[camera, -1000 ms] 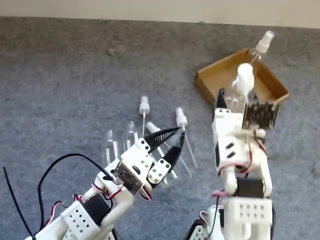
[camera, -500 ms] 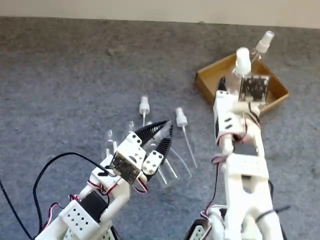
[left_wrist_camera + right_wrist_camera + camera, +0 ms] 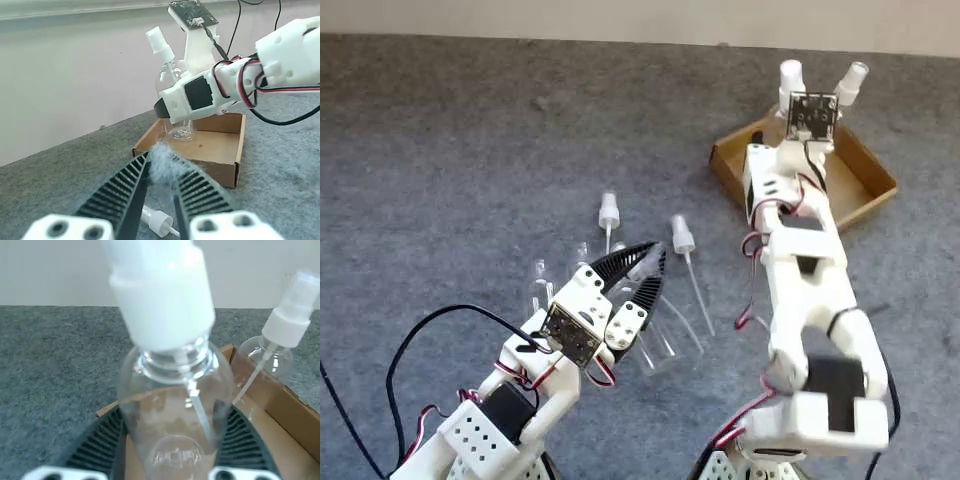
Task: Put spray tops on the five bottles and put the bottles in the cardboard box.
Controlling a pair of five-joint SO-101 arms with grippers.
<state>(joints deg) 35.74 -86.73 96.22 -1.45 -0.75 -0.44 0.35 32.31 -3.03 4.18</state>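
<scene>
high view: the right pincer [image 3: 792, 100] holds a capped bottle [image 3: 790, 78] over the far side of the cardboard box [image 3: 725, 165], just beside a second capped bottle [image 3: 850, 85] in the far corner. set down carelessly, it could catch the rim or knock that neighbour over. near left, the left pincer [image 3: 655, 265] is shut above the lying bottles [image 3: 660, 340], near two loose spray tops [image 3: 609, 210] on the surface [image 3: 440, 150].

left wrist view: from the side, the held bottle [image 3: 172, 80] is tilted, its base low between the box walls. i cannot tell if it touches the floor. let go at that lean, it may topple.

right wrist view: close up, the ribbed fingers [image 3: 100, 440] clamp the bottle's body [image 3: 175, 390], and the top looks fully seated.
</scene>
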